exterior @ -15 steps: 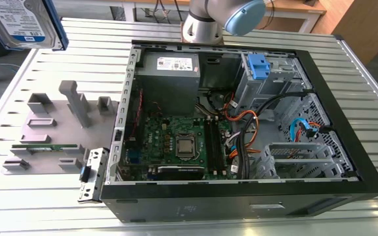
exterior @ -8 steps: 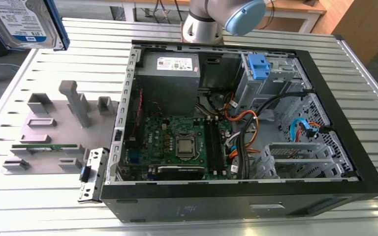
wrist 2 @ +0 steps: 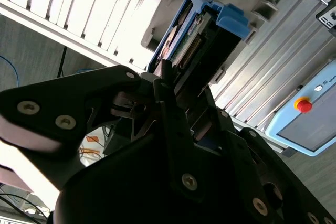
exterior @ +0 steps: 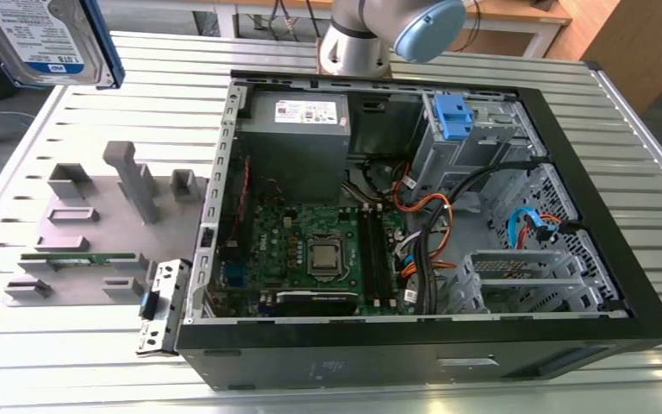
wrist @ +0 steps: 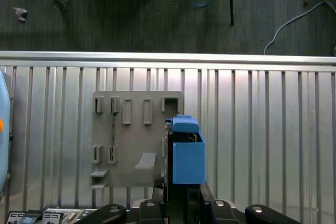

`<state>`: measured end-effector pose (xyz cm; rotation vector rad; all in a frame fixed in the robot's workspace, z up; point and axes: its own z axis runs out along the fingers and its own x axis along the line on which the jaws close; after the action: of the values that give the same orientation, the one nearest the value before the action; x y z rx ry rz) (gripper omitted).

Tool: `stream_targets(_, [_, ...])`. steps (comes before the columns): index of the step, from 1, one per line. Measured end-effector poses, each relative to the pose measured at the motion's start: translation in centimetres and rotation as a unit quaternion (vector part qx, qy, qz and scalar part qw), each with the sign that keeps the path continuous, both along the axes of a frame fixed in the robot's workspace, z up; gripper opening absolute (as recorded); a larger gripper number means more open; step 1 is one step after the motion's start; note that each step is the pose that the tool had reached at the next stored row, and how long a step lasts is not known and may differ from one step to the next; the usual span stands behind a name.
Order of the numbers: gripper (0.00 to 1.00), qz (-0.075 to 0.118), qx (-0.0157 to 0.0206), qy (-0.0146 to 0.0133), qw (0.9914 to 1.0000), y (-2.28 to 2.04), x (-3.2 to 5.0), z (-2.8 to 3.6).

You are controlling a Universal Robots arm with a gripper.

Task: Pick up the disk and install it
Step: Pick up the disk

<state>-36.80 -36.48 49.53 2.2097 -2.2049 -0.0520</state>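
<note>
I hold the disk (exterior: 44,34) in the air, well clear of the table (exterior: 624,164) and off to the exterior view's left of the case (exterior: 423,349). In both wrist views it hangs over the grey fixture (wrist: 131,140), blue carrier (wrist: 188,158) outward. My fingers (wrist 2: 169,103) look clamped on its near end, so my gripper (wrist 2: 176,72) seems to carry it from one edge only.

That is my worry: with most of the disk's length reaching out past the grip, it could tilt or slide between the pads if I swing fast. Inside the case, loose cables (exterior: 423,211) lie near the cage (exterior: 469,129), and a rail could snag them or catch the cage's edge if I come in crooked.

The pads' actual contact is hidden behind my own body in the second wrist view. The exterior view's top edge cuts the disk off. I cannot make out the slot meant for it.
</note>
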Motion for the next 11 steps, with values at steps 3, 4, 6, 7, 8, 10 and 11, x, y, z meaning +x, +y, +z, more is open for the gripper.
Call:
stream_targets(3, [0.35, 0.0, 0.0, -0.0001, 1.0, 0.0, 0.14, -0.01])
stream_targets(4, [0.35, 0.0, 0.0, 0.0, 1.0, 0.0, 0.21, 0.0])
stream_targets(6, [0.35, 0.0, 0.0, 0.0, 1.0, 0.0, 0.37, 0.0])
stream_targets(7, [0.35, 0.0, 0.0, 0.0, 1.0, 0.0, 0.47, 0.0])
stream_targets(8, [0.35, 0.0, 0.0, 0.0, 1.0, 0.0, 0.58, 0.0])
stream_targets(10, [0.35, 0.0, 0.0, 0.0, 1.0, 0.0, 0.82, 0.0])
stream_targets(11, [0.35, 0.0, 0.0, 0.0, 1.0, 0.0, 0.94, 0.0])
